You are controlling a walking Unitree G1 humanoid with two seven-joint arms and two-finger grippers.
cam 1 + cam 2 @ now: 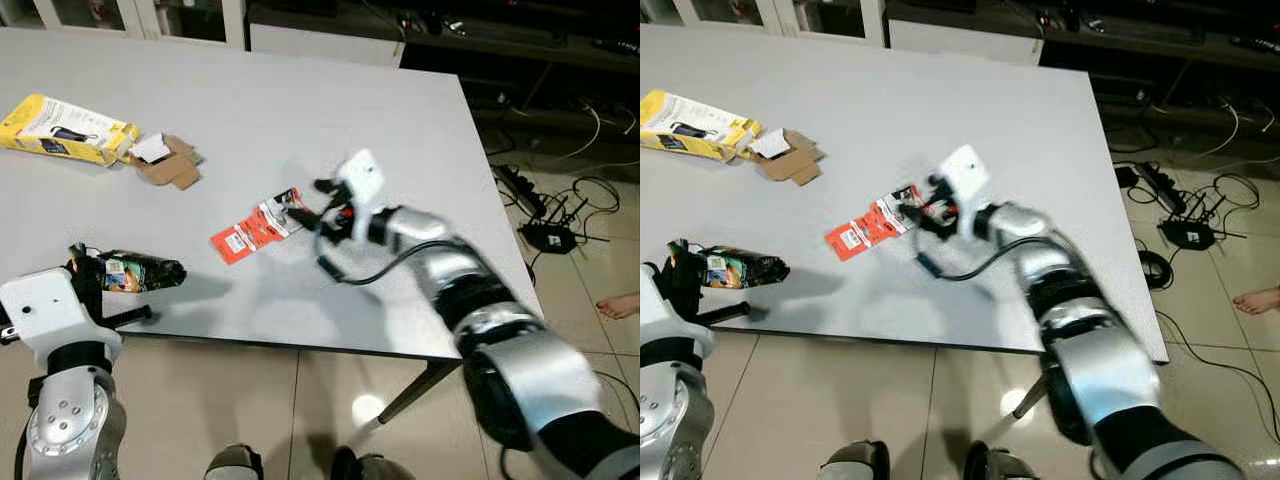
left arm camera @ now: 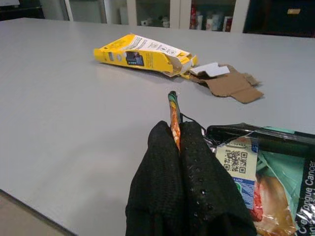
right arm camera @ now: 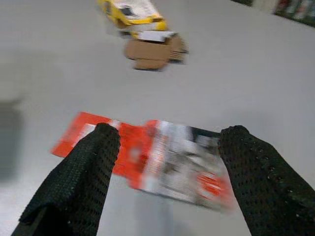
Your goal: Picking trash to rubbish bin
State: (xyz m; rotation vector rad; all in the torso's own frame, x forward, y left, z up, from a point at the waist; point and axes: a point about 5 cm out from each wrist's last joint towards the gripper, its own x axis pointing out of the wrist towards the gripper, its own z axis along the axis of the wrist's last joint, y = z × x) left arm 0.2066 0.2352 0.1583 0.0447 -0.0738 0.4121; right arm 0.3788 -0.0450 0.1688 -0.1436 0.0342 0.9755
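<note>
Right gripper (image 3: 167, 147) released, fingers spread just over the red wrapper (image 1: 255, 228) lying flat mid-table (image 1: 300, 110). Left gripper (image 2: 179, 142) clenched on the edge of a dark snack packet (image 1: 135, 272) at the table's near edge. Yellow box (image 1: 65, 128) and torn cardboard (image 1: 170, 162) farther back.

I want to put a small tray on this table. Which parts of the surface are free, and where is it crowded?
The grey table is bare behind the yellow box, and along its right edge beyond the right end effector. It is crowded near the front: red packaging under that open end effector, and the snack wrapper pinched by the left end effector.
</note>
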